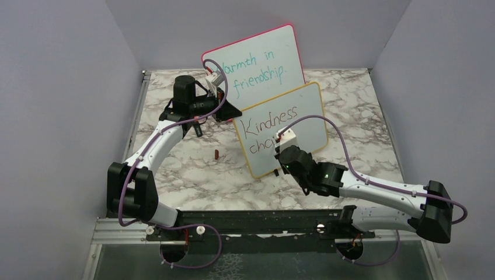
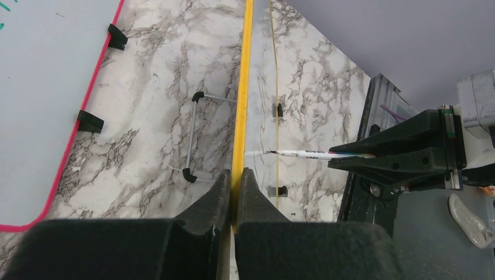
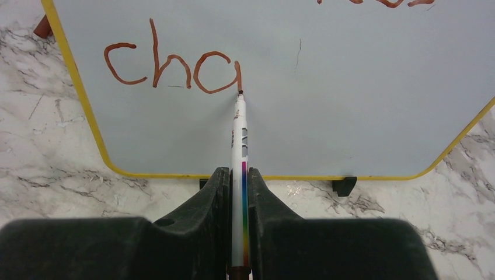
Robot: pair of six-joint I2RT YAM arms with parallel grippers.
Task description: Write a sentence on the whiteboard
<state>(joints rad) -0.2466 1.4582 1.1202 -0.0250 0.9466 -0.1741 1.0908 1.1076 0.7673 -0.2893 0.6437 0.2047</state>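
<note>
The yellow-framed whiteboard (image 1: 309, 131) stands tilted mid-table. It carries "Kindness" (image 1: 269, 121) and below it "cha" (image 1: 260, 144) in reddish-brown. My left gripper (image 1: 231, 112) is shut on the board's left edge; the left wrist view shows its jaws (image 2: 235, 181) pinching the yellow frame (image 2: 241, 87). My right gripper (image 3: 237, 172) is shut on a white marker (image 3: 238, 134) with a rainbow stripe. The marker's tip touches the board at the foot of the "a" in "cha" (image 3: 169, 64). The marker (image 2: 303, 154) also shows in the left wrist view.
A pink-red-framed board (image 1: 257, 64) with teal "Warmth in friendship." stands behind, seen also in the left wrist view (image 2: 46, 87). A small red marker cap (image 1: 216, 153) lies on the marble table left of the yellow board. A wire stand (image 2: 192, 134) props it behind.
</note>
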